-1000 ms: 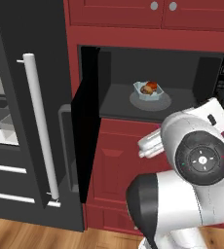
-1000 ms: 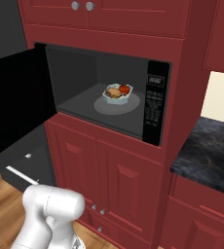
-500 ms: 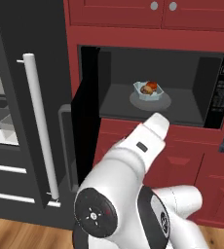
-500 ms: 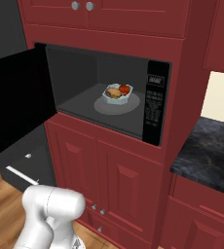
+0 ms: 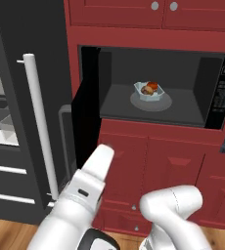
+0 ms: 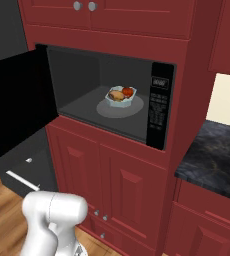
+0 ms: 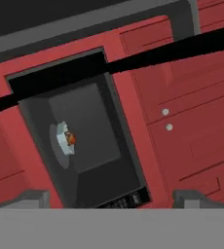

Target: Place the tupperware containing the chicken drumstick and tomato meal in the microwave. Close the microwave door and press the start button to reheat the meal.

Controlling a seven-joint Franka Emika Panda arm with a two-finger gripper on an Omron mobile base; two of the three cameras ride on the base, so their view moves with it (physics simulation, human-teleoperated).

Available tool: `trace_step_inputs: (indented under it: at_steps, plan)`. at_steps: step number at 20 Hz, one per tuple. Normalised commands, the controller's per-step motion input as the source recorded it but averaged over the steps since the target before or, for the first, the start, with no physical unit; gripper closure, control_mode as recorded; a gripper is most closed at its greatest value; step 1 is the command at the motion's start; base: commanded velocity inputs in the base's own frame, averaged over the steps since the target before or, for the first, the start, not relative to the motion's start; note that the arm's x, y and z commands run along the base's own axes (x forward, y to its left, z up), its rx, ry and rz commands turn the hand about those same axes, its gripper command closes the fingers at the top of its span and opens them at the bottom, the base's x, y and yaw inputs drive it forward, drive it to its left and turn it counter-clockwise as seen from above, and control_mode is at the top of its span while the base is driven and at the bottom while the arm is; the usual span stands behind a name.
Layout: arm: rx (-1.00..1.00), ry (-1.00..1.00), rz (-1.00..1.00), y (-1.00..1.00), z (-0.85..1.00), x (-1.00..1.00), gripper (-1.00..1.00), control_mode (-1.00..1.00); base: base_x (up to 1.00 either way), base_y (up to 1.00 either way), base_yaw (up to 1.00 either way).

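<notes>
door: the microwave door [image 6: 17, 107] stands swung wide to the left, a black glossy panel reaching out from the red cabinetry; in the left base view it shows nearly edge-on.
arm: the white forearm rises low in front of the lower cabinets, below and beside the open door.
tool: released, jaws spread wide and holding nothing; the hand view looks from well back at the whole opening.
tupperware: the pale-blue tupperware [image 5: 148, 91] sits on the round turntable [image 6: 137, 106] inside the microwave [image 6: 77, 90], with the chicken drumstick [image 6: 117, 95] and tomato [image 6: 128, 92] in it.
step in hand: judged to be closing the door, since the meal is already placed.
how to do it well: get behind the door's outer face near its free edge, push along its arc until flush, and keep the elbow clear of the cabinets.
panel: the button panel [image 6: 157, 111] on the right comes after.
</notes>
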Motion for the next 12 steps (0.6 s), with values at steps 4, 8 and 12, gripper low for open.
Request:
trace_step_inputs:
  at_steps: [4,8,12]
  plan:
    - [-0.06,0.00,-0.02,0.72,-0.09,0.05,-1.00,-1.00,0.00,0.00,0.00]
    - [-0.03,0.00,-0.02,0.68,-0.12,0.13,-1.00,-1.00,0.00,0.00,0.00]
    - [-0.01,0.01,-0.02,0.63,-0.15,0.26,-1.00,-1.00,0.00,0.00,0.00]
